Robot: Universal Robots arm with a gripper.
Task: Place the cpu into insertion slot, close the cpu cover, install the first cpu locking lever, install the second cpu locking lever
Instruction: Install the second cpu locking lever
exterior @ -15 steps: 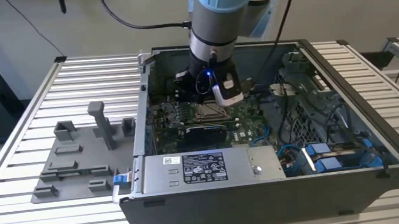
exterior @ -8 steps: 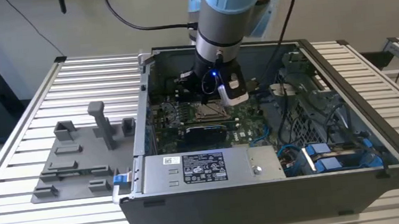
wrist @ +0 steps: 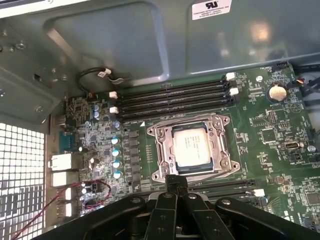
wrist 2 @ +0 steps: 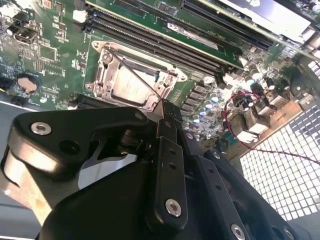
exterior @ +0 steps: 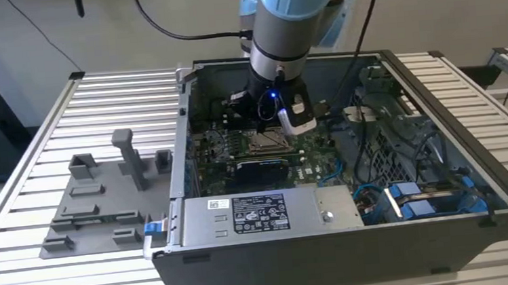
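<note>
The cpu (wrist: 192, 147) lies flat in the insertion slot (wrist: 159, 150) on the green board, with the silver cover frame down around it. It is seen again in the second wrist view as the cpu (wrist 2: 129, 86) inside the insertion slot (wrist 2: 102, 75). A thin metal locking lever (wrist 2: 135, 75) slants up across the socket, and its end meets the tip of my gripper (wrist 2: 169, 111). My gripper (wrist: 176, 181) is shut, its black fingers pressed together just beside the socket's edge. In the exterior view my gripper (exterior: 276, 127) hangs inside the case right over the insertion slot (exterior: 267, 140).
The open computer case (exterior: 412, 75) walls in the board on all sides. Memory slots (wrist: 172, 97) run along both sides of the socket. A power supply (exterior: 259, 213) and blue cables (exterior: 404, 199) lie nearby. A grey fixture plate (exterior: 104, 195) sits at the exterior view's left.
</note>
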